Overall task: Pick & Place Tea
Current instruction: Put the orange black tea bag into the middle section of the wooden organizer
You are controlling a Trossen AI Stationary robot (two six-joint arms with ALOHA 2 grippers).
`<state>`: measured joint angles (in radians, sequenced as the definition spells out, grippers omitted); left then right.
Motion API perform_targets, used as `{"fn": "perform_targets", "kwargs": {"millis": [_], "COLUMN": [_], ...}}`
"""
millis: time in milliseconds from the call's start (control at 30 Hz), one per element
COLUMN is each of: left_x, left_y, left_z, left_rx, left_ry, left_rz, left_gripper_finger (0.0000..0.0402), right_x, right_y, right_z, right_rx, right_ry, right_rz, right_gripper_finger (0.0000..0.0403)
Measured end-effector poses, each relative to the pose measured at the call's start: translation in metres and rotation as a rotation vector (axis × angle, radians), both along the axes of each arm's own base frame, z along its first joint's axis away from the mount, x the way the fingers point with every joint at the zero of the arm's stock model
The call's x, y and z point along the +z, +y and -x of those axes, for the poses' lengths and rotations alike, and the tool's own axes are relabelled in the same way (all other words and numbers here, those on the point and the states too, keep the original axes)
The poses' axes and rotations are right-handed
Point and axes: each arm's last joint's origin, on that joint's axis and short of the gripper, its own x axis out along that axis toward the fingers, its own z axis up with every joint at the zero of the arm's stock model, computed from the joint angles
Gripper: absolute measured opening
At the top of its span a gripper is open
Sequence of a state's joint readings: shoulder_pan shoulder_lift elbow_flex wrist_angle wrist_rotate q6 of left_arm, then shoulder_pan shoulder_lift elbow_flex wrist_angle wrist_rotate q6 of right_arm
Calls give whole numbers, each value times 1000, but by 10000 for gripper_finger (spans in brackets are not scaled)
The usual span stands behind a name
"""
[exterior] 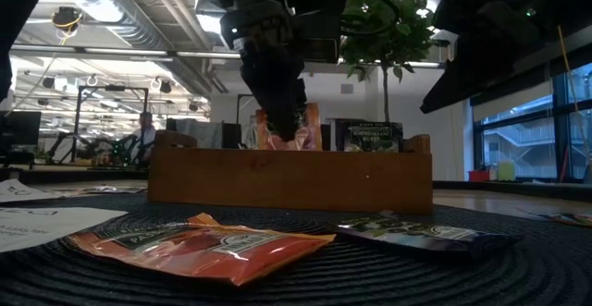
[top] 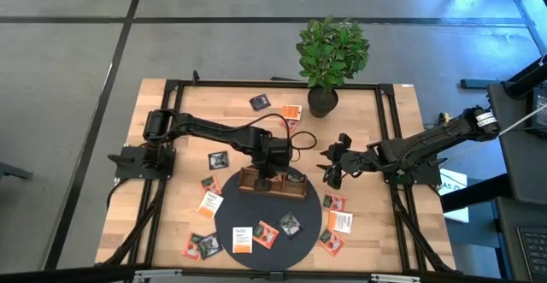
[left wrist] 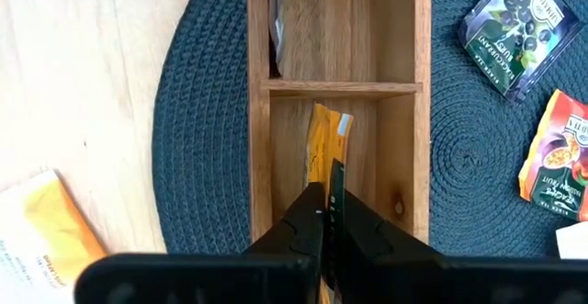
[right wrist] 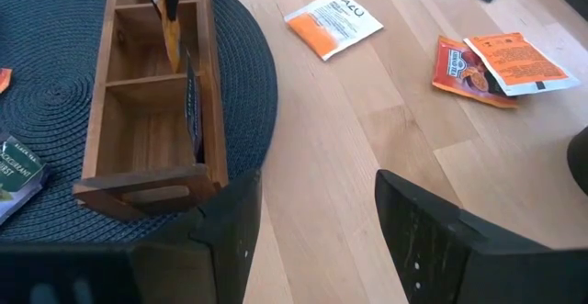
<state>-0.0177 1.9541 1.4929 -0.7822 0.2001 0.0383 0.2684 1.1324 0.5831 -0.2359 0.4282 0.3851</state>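
Left gripper pinching an orange sachet edge-on, lowering it upright into the tray compartment directly beneath, probably so it stands slotted. Right gripper waiting spread wide, off beside the tray's far end, keeping clear.

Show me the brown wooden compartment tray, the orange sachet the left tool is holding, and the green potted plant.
Brown wooden compartment tray (left wrist: pixel 340 88): left wrist view, on its divider.
Orange tea sachet (left wrist: pixel 323 143): left wrist view, on its upper edge above the left tool.
Green potted plant (top: pixel 332 50): high view, on its leaves.
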Motion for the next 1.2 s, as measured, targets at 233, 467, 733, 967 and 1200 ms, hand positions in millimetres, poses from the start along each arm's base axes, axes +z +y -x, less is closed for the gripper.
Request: {"fn": "perform_targets", "kwargs": {"millis": [233, 467, 733, 967, 1200], "left_x": [0, 0, 0, 0, 9], "left_y": [5, 5, 8, 8, 7], "left_z": [0, 0, 0, 0, 4], "left_rx": [12, 36, 81, 81, 77], "left_ry": [0, 5, 6, 8, 6], "left_rz": [0, 7, -64, -66, -52], "left_gripper_finger": [4, 4, 36, 70, 82], "right_x": [0, 0, 0, 0, 0], "right_y": [0, 0, 0, 0, 0], "right_z": [0, 0, 0, 0, 0], "right_rx": [0, 1, 1, 1, 1], "right_ry": [0, 0, 0, 1, 1], "right_rz": [0, 0, 0, 0, 0], "right_gripper_finger": [213, 213, 214, 214, 214]}}
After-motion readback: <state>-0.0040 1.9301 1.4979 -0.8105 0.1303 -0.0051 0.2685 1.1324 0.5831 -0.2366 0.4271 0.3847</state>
